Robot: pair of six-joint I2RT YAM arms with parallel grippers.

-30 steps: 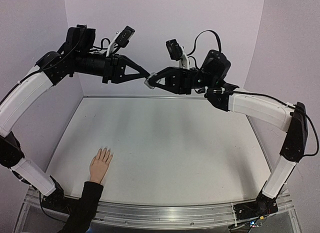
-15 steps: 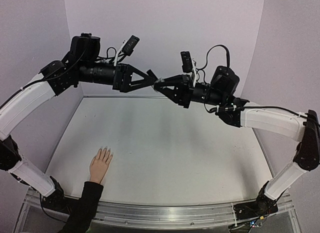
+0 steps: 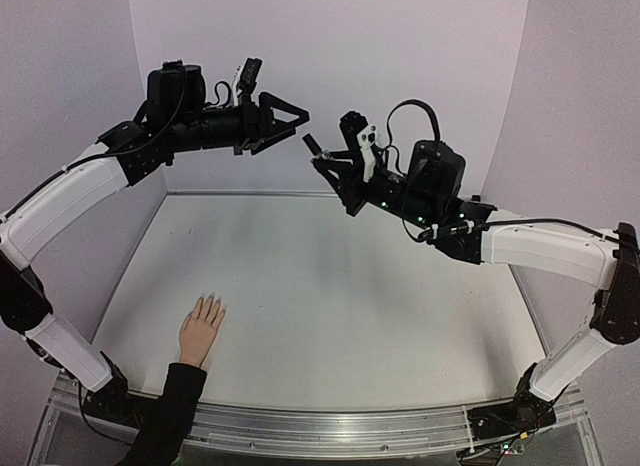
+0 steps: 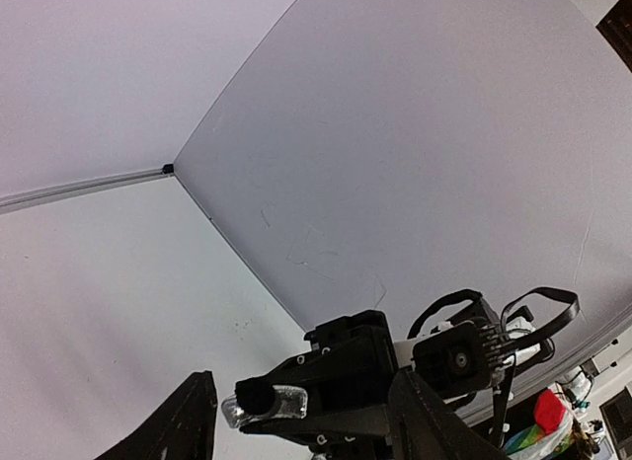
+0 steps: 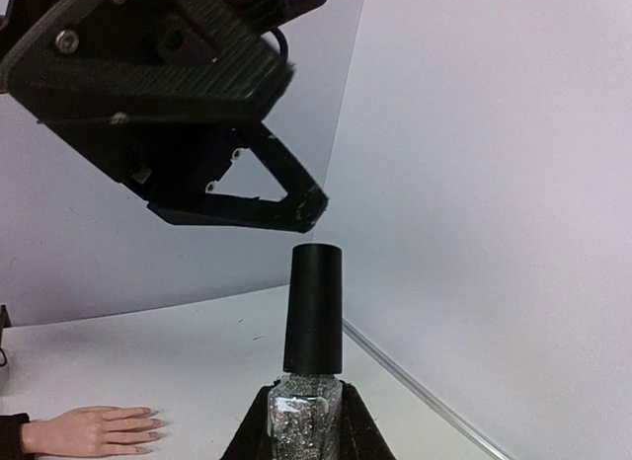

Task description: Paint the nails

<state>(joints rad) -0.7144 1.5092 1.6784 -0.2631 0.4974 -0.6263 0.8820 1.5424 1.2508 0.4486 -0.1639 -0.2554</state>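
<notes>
The pale peach hand with a black sleeve lies palm down near the table's front left, its tiny nails at the fingertips; in the right wrist view the hand lies low at the left. High near the back wall my right gripper is shut on a small glitter bottle whose black cap stands on it. My left gripper hangs open just up and left of the cap, apart from it. In the left wrist view the bottle shows between my open left fingers.
The white table has a metal rail along its near edge. Lilac walls close the back and both sides. Both arms arch high over the table's rear half.
My left gripper has opened, let go of the cap and drawn back up and to the left. My right arm has turned the bottle and dropped a little.
</notes>
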